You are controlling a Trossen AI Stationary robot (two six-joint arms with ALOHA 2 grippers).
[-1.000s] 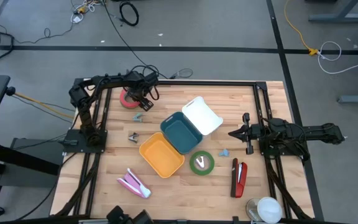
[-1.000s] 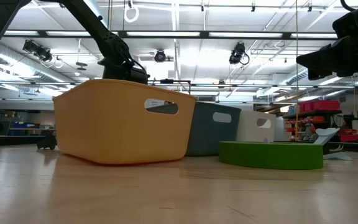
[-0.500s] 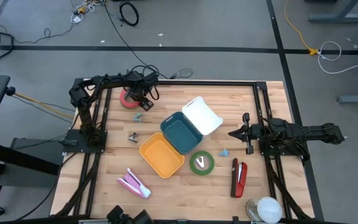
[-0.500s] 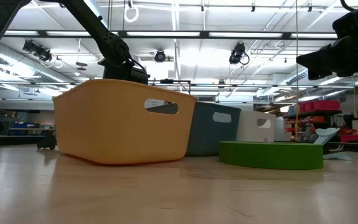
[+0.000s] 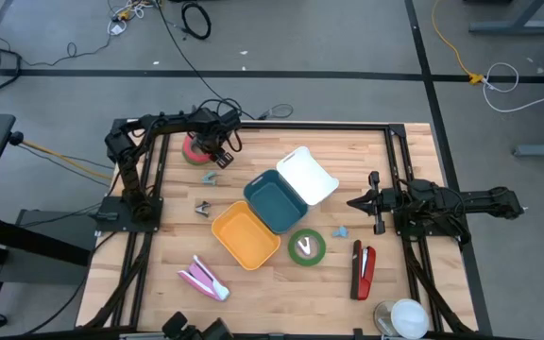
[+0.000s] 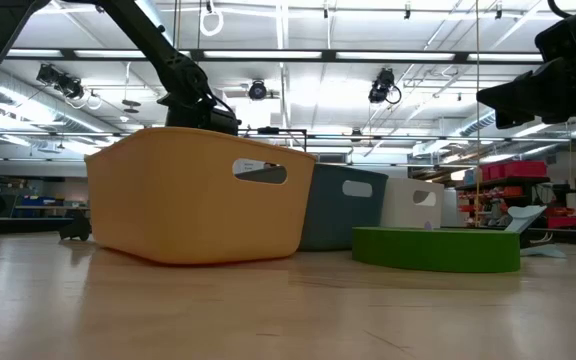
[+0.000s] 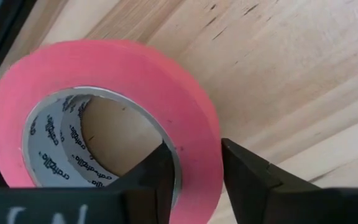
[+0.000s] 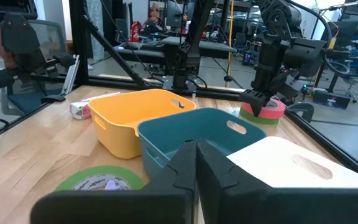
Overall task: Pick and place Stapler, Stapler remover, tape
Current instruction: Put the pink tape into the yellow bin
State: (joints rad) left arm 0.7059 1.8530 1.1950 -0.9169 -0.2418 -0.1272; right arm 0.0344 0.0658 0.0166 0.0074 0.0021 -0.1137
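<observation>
- Pink tape roll [image 7: 104, 124] sits at the far left corner of the wooden tabletop [image 5: 281, 283], and the left claw [image 5: 217, 151] is closing on its wall: in the left wrist view one finger is inside the core and the other against the pink outer face.
- Only the left claw's fingers have moved over the last second, closing; the high and low views match the earlier ones, so the grip is still tightening and the lift has not begun. In the right wrist view the roll [image 8: 263, 109] is tilted under the claw, its lower edge on a green tape roll beneath it.
- For the task, this means the tape is being secured and, in my judgement, the next move is to raise it and carry it to a bin.
- Three bins stand in a diagonal row mid-table: an orange bin [image 5: 245, 233], a teal bin [image 5: 276, 200] and a white bin [image 5: 306, 175], touching or nearly so.
- A green tape roll [image 5: 306, 246] lies just beside the orange bin, and a red and black stapler [image 5: 362, 268] lies near the right arm's base.
- A pink stapler [image 5: 202, 277] lies near the front left, and small clawed pieces that could be staple removers [image 5: 203, 207] lie between the left arm and the bins.
- The right claw [image 5: 359, 201] waits at the right side, pointing towards the bins, its fingers pressed together and holding nothing.
</observation>
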